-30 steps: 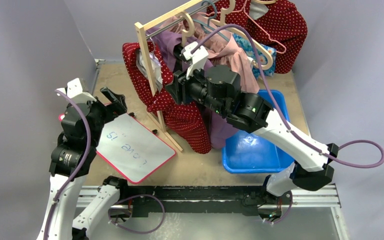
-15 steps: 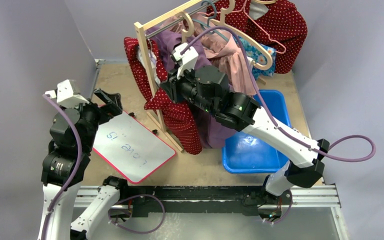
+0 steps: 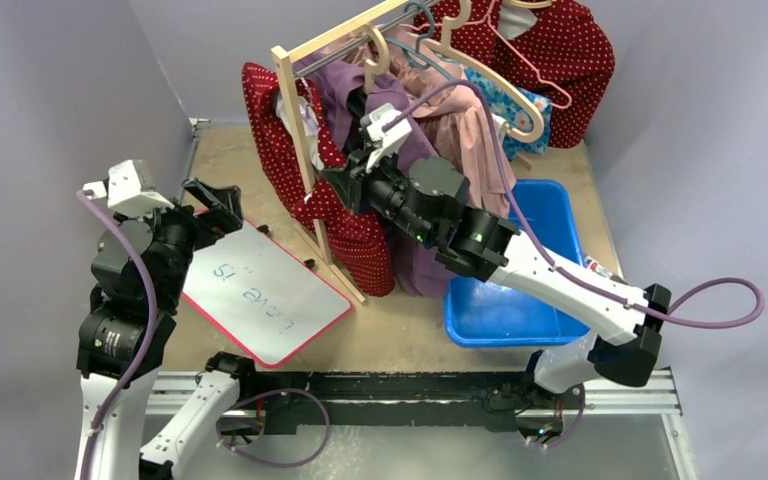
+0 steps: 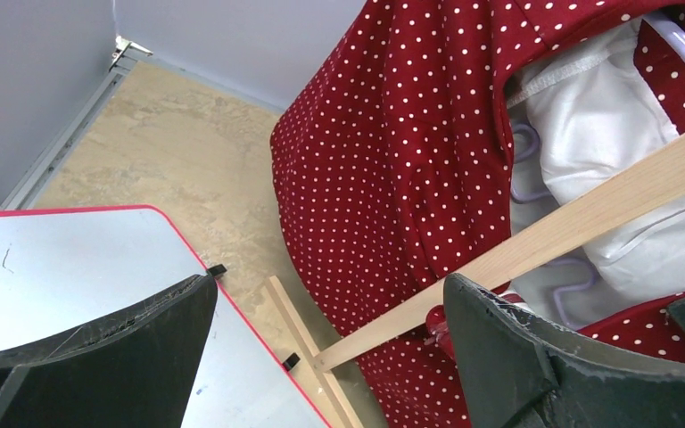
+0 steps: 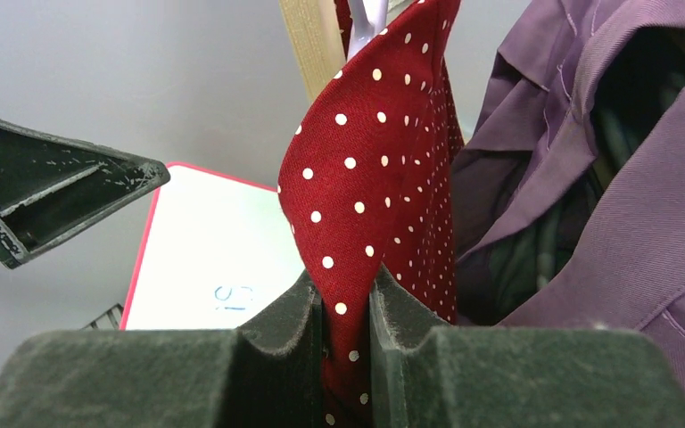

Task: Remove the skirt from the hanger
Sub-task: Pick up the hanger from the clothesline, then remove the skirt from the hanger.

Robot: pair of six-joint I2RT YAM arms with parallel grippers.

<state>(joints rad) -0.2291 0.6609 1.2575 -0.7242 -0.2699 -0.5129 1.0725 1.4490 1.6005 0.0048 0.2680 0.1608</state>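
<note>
1. State. My right gripper [image 5: 348, 308] is pinched almost closed on 1 fold of the red dotted skirt [image 5: 370, 169]; cloth fills the gap between the pads. My left gripper [image 4: 325, 299] is spread wide, holds nothing, and hangs over the whiteboard [image 3: 260, 290].

2. Location. Skirt hangs on a pale hanger [image 5: 366, 18] at the rack's near end, against the wooden post [image 3: 295, 130], at 10 o'clock from the blue bin [image 3: 520, 300].

3. Procedure (my judgement). Grip looks thin: 1 fold, near the pad tips.
- Pull slowly toward 6 o'clock & down, so the waistband slides off the hanger w/o dragging the rack.
- If the cloth creeps, stop & re-grip deeper.
- Left arm could steady the post or hanger.

4. Obstructions.
- Purple garment [image 5: 589, 178] touches the skirt at 3 o'clock in the right wrist view; may snag.
- Post crosses the skirt; cloth may catch on it.
- Pink garment [image 3: 470, 120] & more hangers crowd the rail at 1 o'clock.
- Whiteboard at 8 o'clock lies below any left-arm approach.
</note>
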